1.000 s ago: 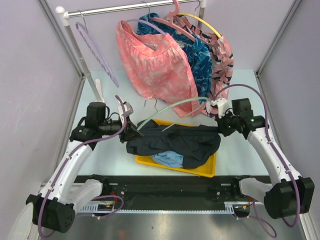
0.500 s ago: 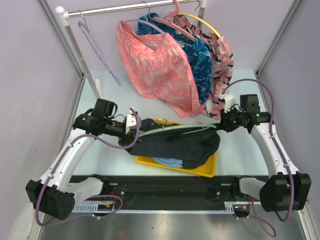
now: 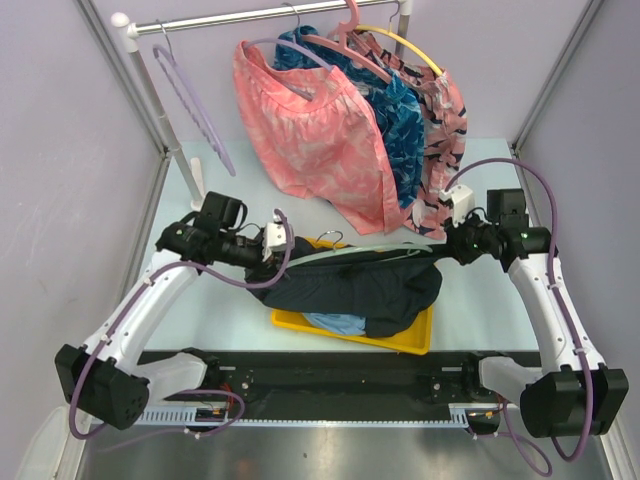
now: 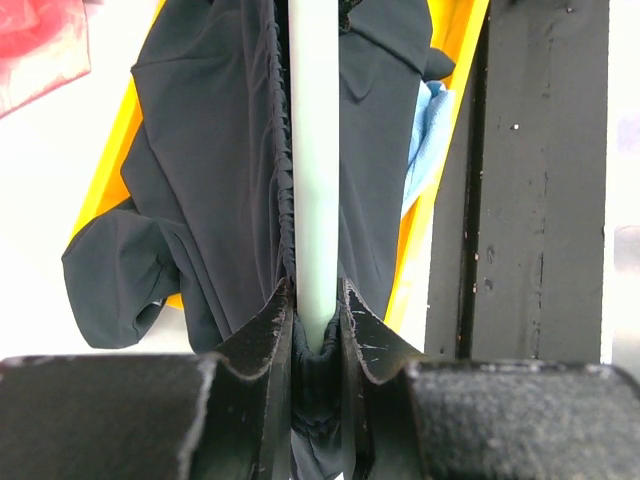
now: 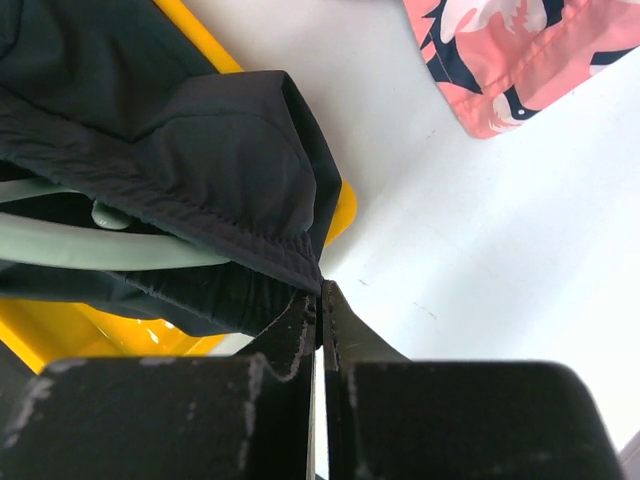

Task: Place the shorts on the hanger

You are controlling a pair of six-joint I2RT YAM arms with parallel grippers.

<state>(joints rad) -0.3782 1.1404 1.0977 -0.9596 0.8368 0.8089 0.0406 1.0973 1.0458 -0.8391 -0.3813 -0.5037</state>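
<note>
The dark navy shorts (image 3: 365,285) hang over the yellow tray (image 3: 415,343), stretched between my two grippers. The mint-green hanger (image 3: 345,256) lies across them, its bar partly inside the waistband and its silver hook (image 3: 333,238) on top. My left gripper (image 3: 275,255) is shut on the hanger's bar (image 4: 315,150), with dark fabric (image 4: 220,180) bunched between the fingers (image 4: 270,330). My right gripper (image 3: 441,245) is shut on the waistband corner (image 5: 290,262) of the shorts (image 5: 220,150). The hanger's end (image 5: 90,245) shows under the waistband there.
A light blue garment (image 3: 335,320) lies in the tray under the shorts. Behind, a rail (image 3: 260,14) holds pink and blue patterned clothes (image 3: 320,130) and a lavender hanger (image 3: 195,100). The patterned hem (image 5: 520,50) hangs near my right gripper. The black base rail (image 4: 540,200) runs along the near edge.
The hanger has dropped from above the shorts to along the waistband. My left gripper turned and dropped a little with it. My right gripper rose a little, still shut on the waistband.
</note>
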